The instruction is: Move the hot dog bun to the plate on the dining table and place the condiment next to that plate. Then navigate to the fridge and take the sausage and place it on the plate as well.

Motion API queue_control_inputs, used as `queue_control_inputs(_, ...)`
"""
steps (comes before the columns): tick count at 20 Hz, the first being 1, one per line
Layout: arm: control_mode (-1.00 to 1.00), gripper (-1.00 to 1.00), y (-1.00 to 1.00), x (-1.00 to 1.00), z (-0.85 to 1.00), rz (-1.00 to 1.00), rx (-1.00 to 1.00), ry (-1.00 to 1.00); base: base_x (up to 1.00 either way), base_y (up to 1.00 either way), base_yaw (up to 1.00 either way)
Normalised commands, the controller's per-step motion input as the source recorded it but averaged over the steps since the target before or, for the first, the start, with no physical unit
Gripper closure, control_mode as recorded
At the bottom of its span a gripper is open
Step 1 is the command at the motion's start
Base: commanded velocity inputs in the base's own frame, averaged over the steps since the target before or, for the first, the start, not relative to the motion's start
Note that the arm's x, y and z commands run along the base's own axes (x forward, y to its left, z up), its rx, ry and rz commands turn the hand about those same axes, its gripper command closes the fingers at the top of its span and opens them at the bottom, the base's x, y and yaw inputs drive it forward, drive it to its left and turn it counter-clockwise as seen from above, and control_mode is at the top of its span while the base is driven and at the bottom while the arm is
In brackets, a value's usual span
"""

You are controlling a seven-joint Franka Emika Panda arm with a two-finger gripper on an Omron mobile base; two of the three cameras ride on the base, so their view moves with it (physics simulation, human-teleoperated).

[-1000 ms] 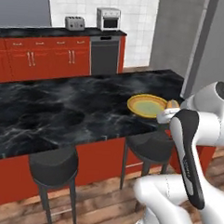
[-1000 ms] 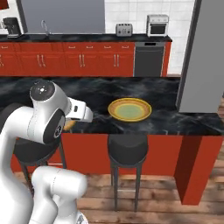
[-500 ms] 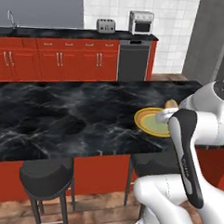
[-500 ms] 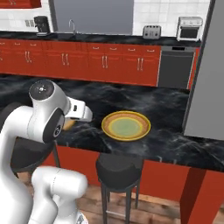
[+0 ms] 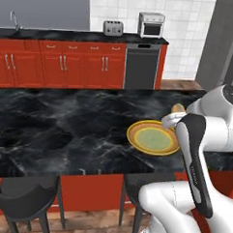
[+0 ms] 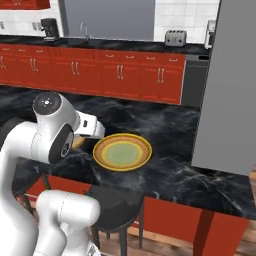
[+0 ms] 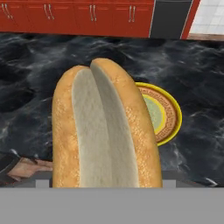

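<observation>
- my base has driven along the island since a second ago: both base views have shifted, and the plate (image 5: 153, 138) now sits lower in them.
- the pincer (image 7: 106, 183) holds the bun (image 7: 103, 131) the same as before, jaws spread wide around it; the fingertips are hidden behind the bun in the hand view.
- bun's pale split side faces the hand camera.
- in the left base view the bun (image 5: 177, 110) pokes out past my arm, just beside the plate's far edge, above the tabletop (image 5: 64, 130).
- plate lies flat on the black marble, nothing on it.
- a toaster (image 5: 113, 27) stands on the far red counter.
</observation>
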Motion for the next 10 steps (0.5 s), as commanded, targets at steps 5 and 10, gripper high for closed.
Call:
queue_control_inputs(5, 1.0, 1.0, 0.0, 0.0, 0.0, 0.0, 0.0, 0.0, 0.83, -0.13, 0.0)
queue_control_inputs(10, -1.0, 1.0, -0.07, 0.16, 0.0, -0.01, 0.01, 0.05, 0.57, -0.17, 0.0)
